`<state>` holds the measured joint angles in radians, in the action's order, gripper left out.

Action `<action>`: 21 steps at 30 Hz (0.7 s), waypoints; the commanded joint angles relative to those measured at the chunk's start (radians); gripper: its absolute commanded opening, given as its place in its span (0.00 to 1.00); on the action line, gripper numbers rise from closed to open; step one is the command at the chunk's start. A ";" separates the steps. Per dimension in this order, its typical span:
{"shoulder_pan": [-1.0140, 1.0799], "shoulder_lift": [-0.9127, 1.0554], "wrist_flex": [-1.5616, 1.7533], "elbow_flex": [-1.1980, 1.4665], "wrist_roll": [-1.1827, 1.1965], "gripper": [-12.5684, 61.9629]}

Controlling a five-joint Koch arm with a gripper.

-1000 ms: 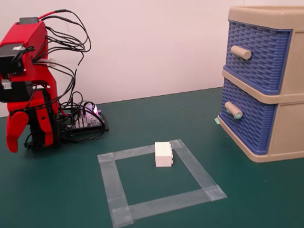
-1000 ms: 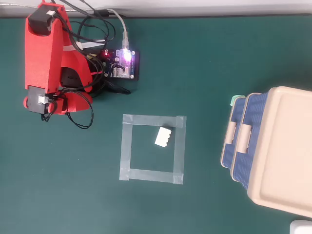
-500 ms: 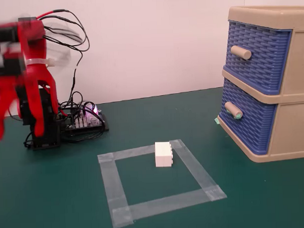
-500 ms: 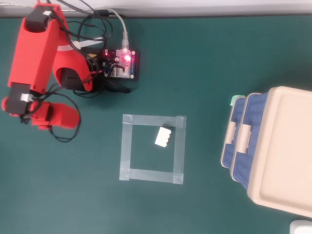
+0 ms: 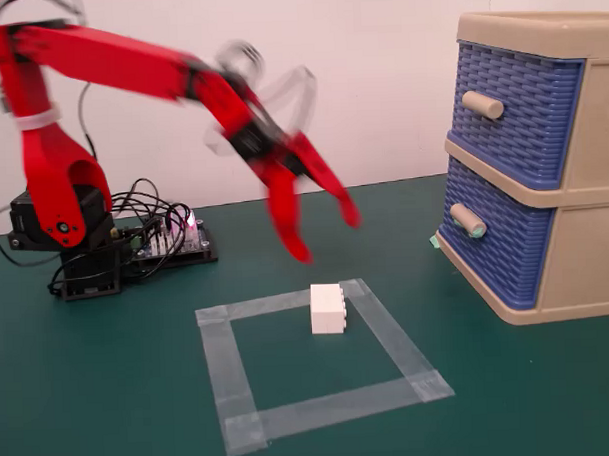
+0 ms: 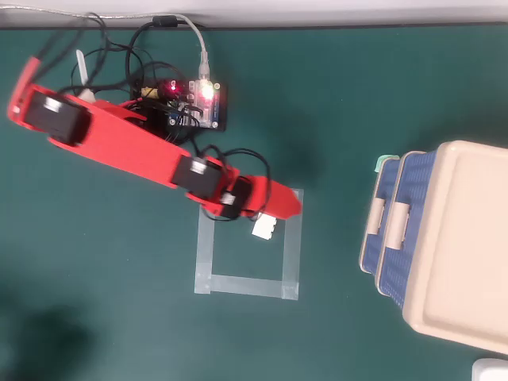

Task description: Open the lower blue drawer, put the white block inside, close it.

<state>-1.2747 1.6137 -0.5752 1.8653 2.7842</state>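
Note:
The white block (image 5: pixel 327 309) stands on the far side of a grey tape square (image 5: pixel 230 381) on the green table; in the overhead view the block (image 6: pixel 264 229) is partly under the arm. My red gripper (image 5: pixel 327 237) hangs open and empty a little above and behind the block, blurred by motion; it also shows in the overhead view (image 6: pixel 284 208). The lower blue drawer (image 5: pixel 501 256) of the beige cabinet (image 5: pixel 586 268) is shut at the right, and its knob (image 5: pixel 468 220) has teal ends. In the overhead view the drawer (image 6: pixel 384 184) lies far right of the gripper.
The upper blue drawer (image 5: pixel 521 110) with a plain beige knob is shut. The arm's base (image 5: pixel 64 231), a lit circuit board (image 5: pixel 175 238) and loose cables (image 6: pixel 143 48) sit at the back left. A teal tape scrap (image 5: pixel 435 241) lies by the cabinet's foot.

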 commanded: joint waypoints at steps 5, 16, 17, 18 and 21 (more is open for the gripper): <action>-0.060 -0.268 0.951 0.021 0.084 0.62; -0.103 -0.591 1.468 -0.123 0.089 0.55; -0.107 -0.595 1.453 -0.144 0.089 0.54; -0.112 -0.597 1.437 -0.167 0.089 0.53; -0.133 -0.611 1.365 -0.233 0.089 0.51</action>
<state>-1.3806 0.9863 0.7823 1.6843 2.8149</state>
